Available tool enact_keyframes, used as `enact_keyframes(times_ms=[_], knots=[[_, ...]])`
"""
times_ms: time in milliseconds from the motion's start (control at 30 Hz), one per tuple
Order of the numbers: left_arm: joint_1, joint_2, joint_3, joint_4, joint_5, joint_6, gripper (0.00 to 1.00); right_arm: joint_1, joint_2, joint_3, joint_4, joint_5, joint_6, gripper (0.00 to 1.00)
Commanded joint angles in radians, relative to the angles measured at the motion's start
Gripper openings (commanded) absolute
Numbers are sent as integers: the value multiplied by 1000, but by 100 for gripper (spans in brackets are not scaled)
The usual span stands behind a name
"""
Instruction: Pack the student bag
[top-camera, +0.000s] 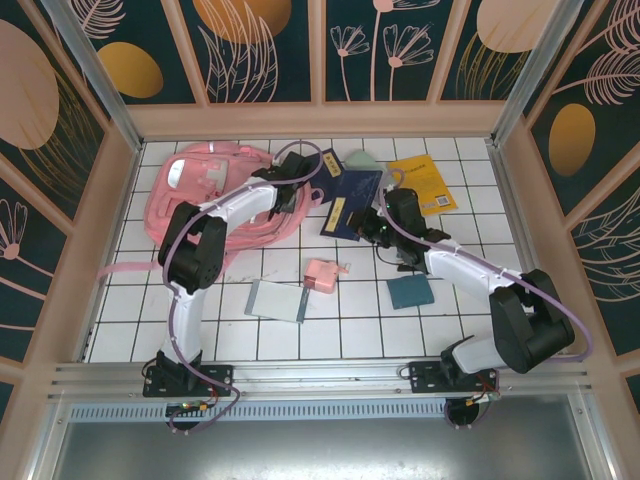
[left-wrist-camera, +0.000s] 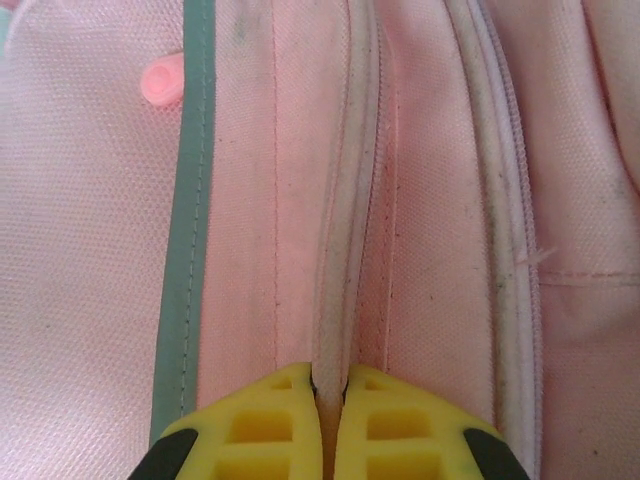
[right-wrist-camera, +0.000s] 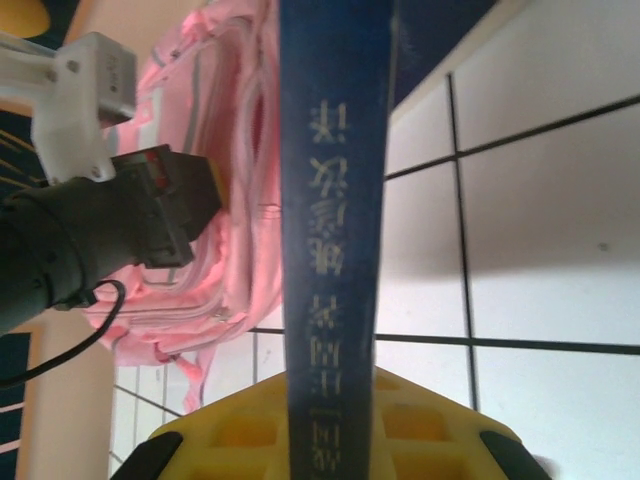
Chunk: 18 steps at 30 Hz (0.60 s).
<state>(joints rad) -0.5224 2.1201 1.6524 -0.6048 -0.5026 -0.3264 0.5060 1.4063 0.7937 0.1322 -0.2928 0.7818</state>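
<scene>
My left claw (left-wrist-camera: 330, 400) is pinched tight on a pale zip edge (left-wrist-camera: 345, 230) of the student bag (top-camera: 200, 195). The bag lies flat at the far left of the table (top-camera: 330, 335). My right claw (right-wrist-camera: 330, 425) is clamped on a blue book (right-wrist-camera: 330, 200), which is held tilted above the table just beside the bag. I think the job now is to get the bag's mouth open so the book can go in. To do it well, I should lift the edge slowly so the thin cloth does not slip out. Then I should bring the book in straight, thin side first. Near me on the white tiles lie a grey notebook (top-camera: 277, 300), a small pink pouch (top-camera: 323, 276) and a teal pad (top-camera: 410, 291). Farther back lies a yellow book (top-camera: 425, 185). Behind it all stand dark walls (top-camera: 260, 50) painted with leaves and gold circles.
</scene>
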Motion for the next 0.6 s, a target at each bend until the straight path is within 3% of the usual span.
enact_keyframes(times_ms=[0,267,567], knots=[[9,-121,12,-47,-22,-18,0,17,17,81,104,-64,-30,0],[39,-292,43,-33,74,-45,0,35,159,215,172,-113,-5,0],[130,-369,115,-19,227,-60,0,92,388,376,290,-179,74,0]])
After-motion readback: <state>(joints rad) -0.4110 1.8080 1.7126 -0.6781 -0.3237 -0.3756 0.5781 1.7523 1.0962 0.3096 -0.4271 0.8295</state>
